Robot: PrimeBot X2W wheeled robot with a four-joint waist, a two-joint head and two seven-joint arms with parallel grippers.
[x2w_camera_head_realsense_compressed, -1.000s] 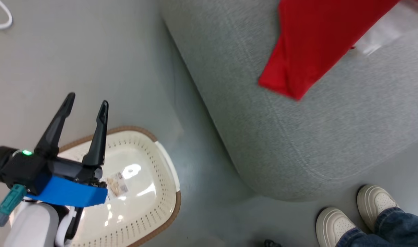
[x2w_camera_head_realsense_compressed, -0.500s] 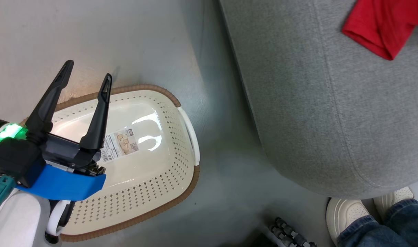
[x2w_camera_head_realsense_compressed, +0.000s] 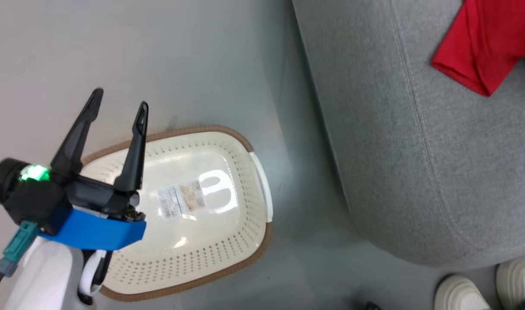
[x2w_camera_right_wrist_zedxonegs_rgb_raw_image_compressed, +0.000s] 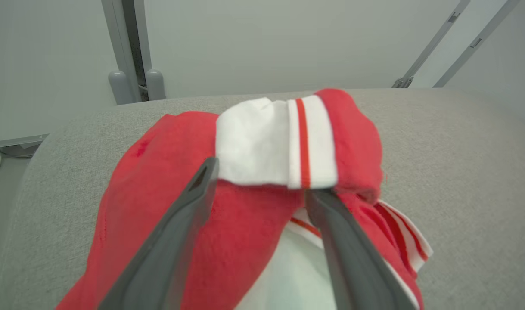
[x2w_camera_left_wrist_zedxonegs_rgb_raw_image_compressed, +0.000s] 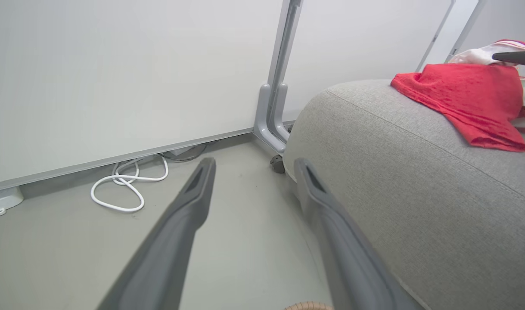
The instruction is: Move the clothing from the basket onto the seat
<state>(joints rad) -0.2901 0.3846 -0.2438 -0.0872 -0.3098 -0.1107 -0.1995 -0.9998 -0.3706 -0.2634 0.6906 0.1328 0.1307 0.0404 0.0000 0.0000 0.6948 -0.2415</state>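
Note:
The cream basket (x2w_camera_head_realsense_compressed: 228,241) stands on the floor, holding nothing but a paper label. Above its left end my left gripper (x2w_camera_head_realsense_compressed: 121,99) hovers open with nothing between its fingers; the left wrist view shows the same gripper (x2w_camera_left_wrist_zedxonegs_rgb_raw_image_compressed: 254,162) over bare floor. The grey seat (x2w_camera_head_realsense_compressed: 417,150) fills the right side. Red clothing (x2w_camera_head_realsense_compressed: 477,51) lies on the seat near its far edge. In the right wrist view my right gripper (x2w_camera_right_wrist_zedxonegs_rgb_raw_image_compressed: 262,181) is open, fingers spread over the red and white clothing (x2w_camera_right_wrist_zedxonegs_rgb_raw_image_compressed: 159,181), which rests on the seat (x2w_camera_right_wrist_zedxonegs_rgb_raw_image_compressed: 460,150). A white striped cuff is bunched at the fingertips.
A person's white shoes (x2w_camera_head_realsense_compressed: 458,292) stand on the floor by the seat's near corner. A white cable (x2w_camera_left_wrist_zedxonegs_rgb_raw_image_compressed: 120,185) lies looped by the wall. A grey post (x2w_camera_left_wrist_zedxonegs_rgb_raw_image_compressed: 273,112) rises just behind the seat. Bare floor separates basket and seat.
The head camera has swung, so the basket and seat have shifted in the picture. The red clothing, hanging a second ago, now lies on the seat. The left gripper has stayed open.

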